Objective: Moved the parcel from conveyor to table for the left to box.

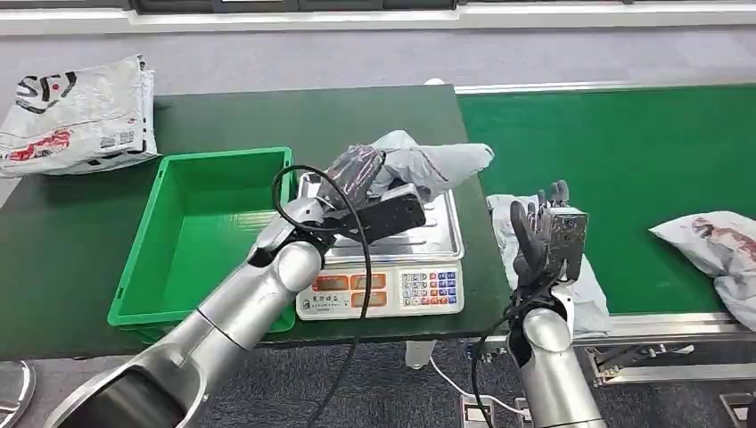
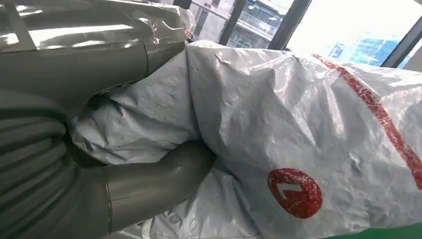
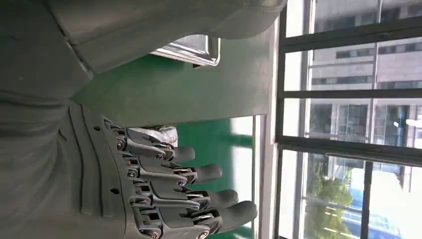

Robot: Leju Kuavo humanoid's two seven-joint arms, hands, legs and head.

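Even bright daylight, windows (image 3: pixel 348 124) blown out with glare, close surfaces blurred.

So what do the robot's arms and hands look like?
Both arms are shiny silver tubes with rounded joints. The left arm has a black cable looping over it and a black block at the wrist. The left hand looks dark and speckled. The right hand has dark grey fingers with metal links and a grey ribbed cover, and black cables hang beside the right arm.

Parcel-sorting workshop, green conveyor (image 1: pixel 624 152), weighing scale (image 1: pixel 392 276), green bin (image 1: pixel 192 236), courier bags (image 1: pixel 76 116) on table
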